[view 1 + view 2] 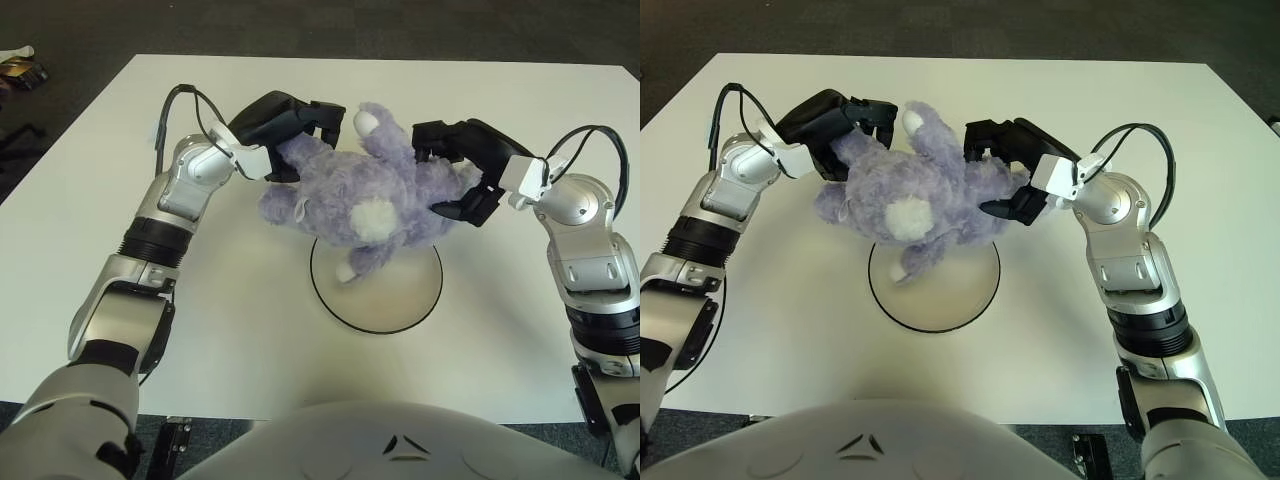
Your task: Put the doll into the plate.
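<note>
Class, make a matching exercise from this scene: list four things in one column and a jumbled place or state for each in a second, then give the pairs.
1. fluffy purple doll
2. round white plate
3. left hand
4. right hand

A. grips the doll's left side
B. held between both hands
C. lies on the white table
D. grips the doll's right side

Pairs: 1-B, 2-C, 3-A, 4-D

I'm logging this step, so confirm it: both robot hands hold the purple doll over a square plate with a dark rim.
One detail is wrong: the plate is round, not square, as the left eye view shows. The rest stands: the left robot hand and right robot hand both grip the purple doll above that dark-rimmed plate.
</note>
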### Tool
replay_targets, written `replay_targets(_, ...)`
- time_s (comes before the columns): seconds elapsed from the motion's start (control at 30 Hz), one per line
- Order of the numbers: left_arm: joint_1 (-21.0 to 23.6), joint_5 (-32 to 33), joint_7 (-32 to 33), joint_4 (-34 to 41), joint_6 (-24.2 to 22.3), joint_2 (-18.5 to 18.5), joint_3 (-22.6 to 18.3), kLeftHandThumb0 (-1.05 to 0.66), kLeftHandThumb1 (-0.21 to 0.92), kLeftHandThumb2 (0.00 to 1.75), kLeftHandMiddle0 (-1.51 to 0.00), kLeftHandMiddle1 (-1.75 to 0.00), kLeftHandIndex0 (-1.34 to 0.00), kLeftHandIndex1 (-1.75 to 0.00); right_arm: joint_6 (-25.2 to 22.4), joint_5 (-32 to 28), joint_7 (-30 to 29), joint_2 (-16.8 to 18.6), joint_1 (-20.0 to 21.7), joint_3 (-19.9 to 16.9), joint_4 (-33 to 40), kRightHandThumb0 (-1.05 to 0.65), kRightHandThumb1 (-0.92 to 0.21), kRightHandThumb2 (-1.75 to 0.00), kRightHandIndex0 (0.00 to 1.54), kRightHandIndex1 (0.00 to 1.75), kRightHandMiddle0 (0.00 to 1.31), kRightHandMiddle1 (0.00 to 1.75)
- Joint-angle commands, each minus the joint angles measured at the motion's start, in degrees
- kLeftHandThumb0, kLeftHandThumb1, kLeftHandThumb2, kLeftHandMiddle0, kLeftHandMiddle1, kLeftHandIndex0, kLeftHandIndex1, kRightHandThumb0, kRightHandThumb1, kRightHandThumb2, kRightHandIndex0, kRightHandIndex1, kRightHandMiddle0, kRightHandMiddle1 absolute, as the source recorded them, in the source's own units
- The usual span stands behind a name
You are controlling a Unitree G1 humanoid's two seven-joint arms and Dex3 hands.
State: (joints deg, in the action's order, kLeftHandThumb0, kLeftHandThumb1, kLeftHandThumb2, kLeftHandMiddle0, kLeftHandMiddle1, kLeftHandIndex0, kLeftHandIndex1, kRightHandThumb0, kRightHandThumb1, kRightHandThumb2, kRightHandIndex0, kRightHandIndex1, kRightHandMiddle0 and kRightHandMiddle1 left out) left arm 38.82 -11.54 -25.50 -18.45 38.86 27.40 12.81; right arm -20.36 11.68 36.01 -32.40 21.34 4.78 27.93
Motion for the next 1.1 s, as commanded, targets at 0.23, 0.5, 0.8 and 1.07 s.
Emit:
replay_targets(0.23,1.3,-1.9,-0.8,0.0,2.5,0.9,-0.6,-0.01,-0.08,1.73,-0.86,-1.73,-0.76,-1.66,1.8,4.7,0.2,-4.9,0.8,0.3,2.6,0.01,0.03,-1.60,0.84,1.75,0.84,1.43)
replay_targets(0.5,0.4,0.3,-0.9,0.0,2.8,0.3,-1.2,-0.01,0.12,1.48,-0.71,-1.75,-0.68,-1.55,2.4,5.0,2.2,-7.3,1.5,0.7,3.1,-0.01,-0.21,-1.43,0.58,1.75,0.57,1.72)
replay_targets(0.8,0.0,1.0,0.0,-1.0,4.2,-0.6,-1.9,-0.01,0.27,1.32,-0.62,-1.74,-0.51,-1.61,2.4,5.1,3.3,-7.8,2.1,1.0,3.5,0.18,-0.56,-0.90,0.52,1.59,0.24,1.62)
replay_targets(1.07,0.1,2.4,-0.4,-1.7,4.5,-1.6,-2.3,-0.01,0.34,1.22,-0.57,-1.66,-0.49,-1.64,-2.2,2.0,4.2,-6.4,1.8,-0.5,3.8,-0.41,-0.25,-1.03,0.26,1.39,0.08,1.45)
